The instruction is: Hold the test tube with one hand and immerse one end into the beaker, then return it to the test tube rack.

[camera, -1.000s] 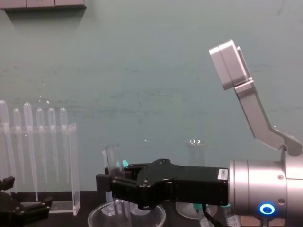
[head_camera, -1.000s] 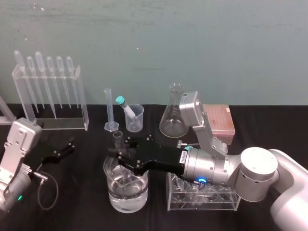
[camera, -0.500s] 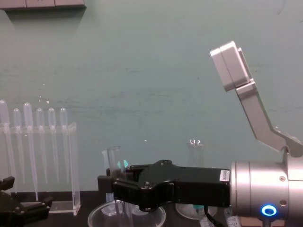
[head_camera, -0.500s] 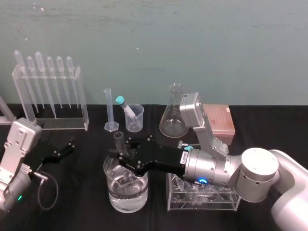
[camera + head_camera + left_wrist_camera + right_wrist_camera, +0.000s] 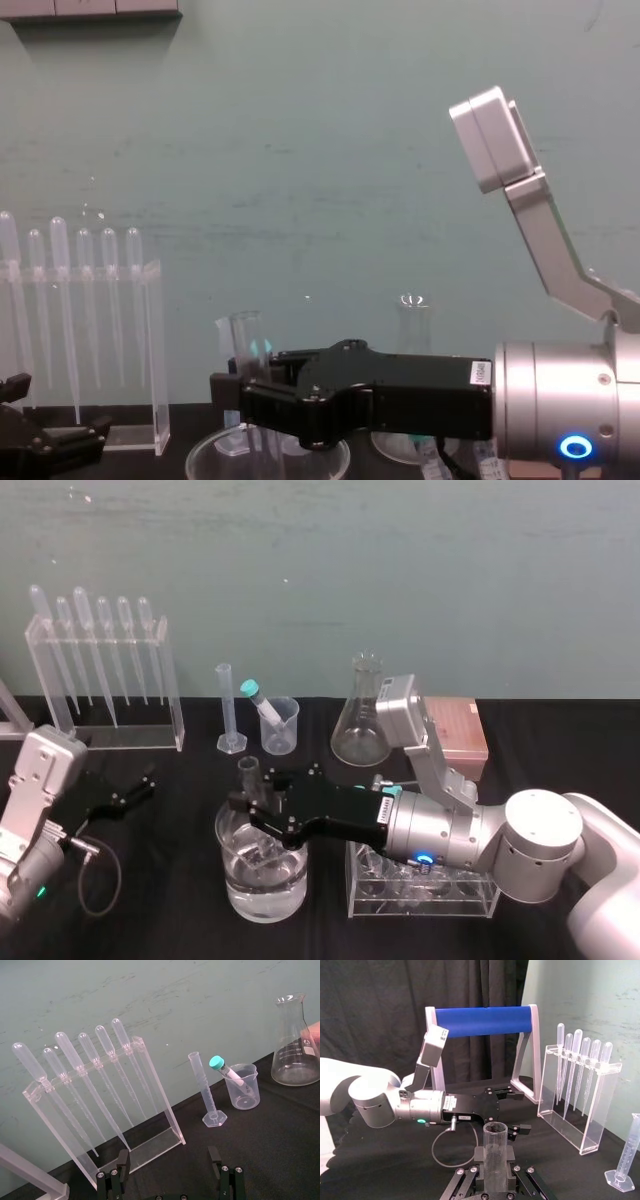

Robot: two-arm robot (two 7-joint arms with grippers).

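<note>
Now right gripper [image 5: 252, 805] clamps test tube [image 5: 247, 774] upright, lower end inside beaker [image 5: 262, 888]. Idle left gripper [image 5: 130, 791] sits at left, fingers spread wide.

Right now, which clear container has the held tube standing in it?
The wide beaker at the front, below the right gripper clamping the uncapped test tube. The small cup behind holds a teal-capped tube.
</note>
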